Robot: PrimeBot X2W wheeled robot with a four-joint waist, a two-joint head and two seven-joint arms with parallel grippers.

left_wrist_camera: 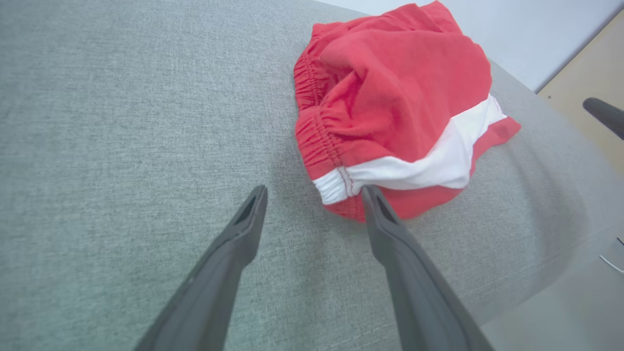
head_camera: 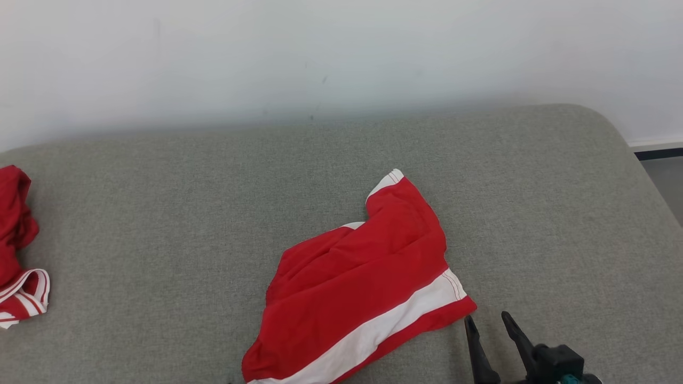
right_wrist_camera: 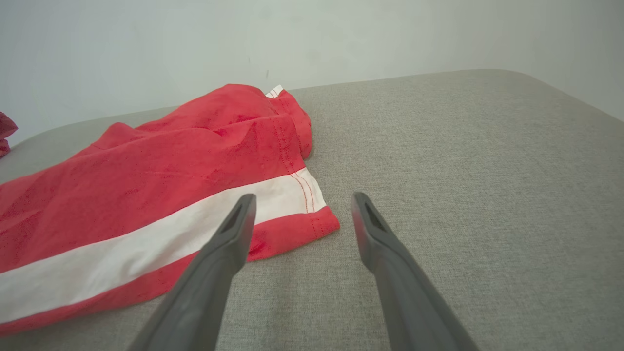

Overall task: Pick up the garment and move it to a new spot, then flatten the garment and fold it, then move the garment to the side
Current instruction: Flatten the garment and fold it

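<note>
The garment (head_camera: 363, 288) is a pair of red shorts with a white stripe, lying crumpled on the grey cushion (head_camera: 160, 213) a little right of centre. In the left wrist view the garment (left_wrist_camera: 404, 97) shows its gathered waistband, and my left gripper (left_wrist_camera: 314, 191) stands open at its near corner with nothing between the fingers. My right gripper (head_camera: 487, 318) is open just right of the striped hem corner. In the right wrist view the garment (right_wrist_camera: 146, 180) spreads to the left, and the right gripper (right_wrist_camera: 303, 197) hovers open by that corner, holding nothing.
A second red and white garment (head_camera: 18, 245) lies bunched at the cushion's far left edge. A pale wall (head_camera: 341, 53) runs behind the cushion. The cushion's rounded right edge drops to the floor (head_camera: 664, 181). Bare grey fabric lies on either side of the shorts.
</note>
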